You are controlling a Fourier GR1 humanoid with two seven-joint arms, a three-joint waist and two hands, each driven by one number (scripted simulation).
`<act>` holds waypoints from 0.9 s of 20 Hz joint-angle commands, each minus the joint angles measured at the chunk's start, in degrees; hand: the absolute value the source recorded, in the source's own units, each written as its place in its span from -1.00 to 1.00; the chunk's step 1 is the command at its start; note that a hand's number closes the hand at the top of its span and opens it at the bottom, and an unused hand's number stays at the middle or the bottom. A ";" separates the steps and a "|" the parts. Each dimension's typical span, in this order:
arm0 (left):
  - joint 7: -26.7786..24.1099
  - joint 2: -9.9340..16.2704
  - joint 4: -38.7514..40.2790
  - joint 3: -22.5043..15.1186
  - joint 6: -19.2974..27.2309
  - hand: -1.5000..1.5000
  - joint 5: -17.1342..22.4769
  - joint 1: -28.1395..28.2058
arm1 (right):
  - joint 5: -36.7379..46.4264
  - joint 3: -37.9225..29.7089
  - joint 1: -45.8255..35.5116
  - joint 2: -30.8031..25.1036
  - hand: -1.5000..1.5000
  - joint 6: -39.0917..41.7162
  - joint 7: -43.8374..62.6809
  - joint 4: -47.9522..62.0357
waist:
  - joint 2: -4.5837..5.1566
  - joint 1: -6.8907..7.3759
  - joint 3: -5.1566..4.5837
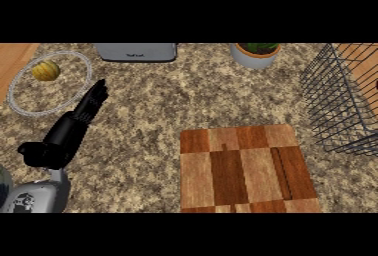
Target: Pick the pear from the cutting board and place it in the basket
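Head view shows no pear on the cutting board (247, 172); the basket (343, 100) stands right of it, the left hand (74, 130), fingers straight together, well left.

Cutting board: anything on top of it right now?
Nothing shows on the cutting board; its wooden top is bare, no pear there. Its near edge is cut off by the view. A yellow-green fruit lies inside the wire ring at far left.
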 commanded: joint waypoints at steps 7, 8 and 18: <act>2.07 0.11 0.32 0.97 0.28 0.00 0.04 -2.54 | 2.15 -1.44 -8.21 1.15 1.00 3.78 -16.30 27.35 | -0.06 -0.45 0.04; -0.74 -0.67 1.29 -0.14 0.43 0.00 -1.02 -1.00 | 2.15 -2.09 -7.90 1.14 1.00 4.14 -20.60 31.01 | 0.00 -0.38 0.05; 0.60 0.04 1.53 1.78 -1.28 0.00 1.43 -2.21 | 7.50 -4.48 -16.24 1.16 1.00 -0.68 -36.71 50.68 | 0.03 -0.26 0.05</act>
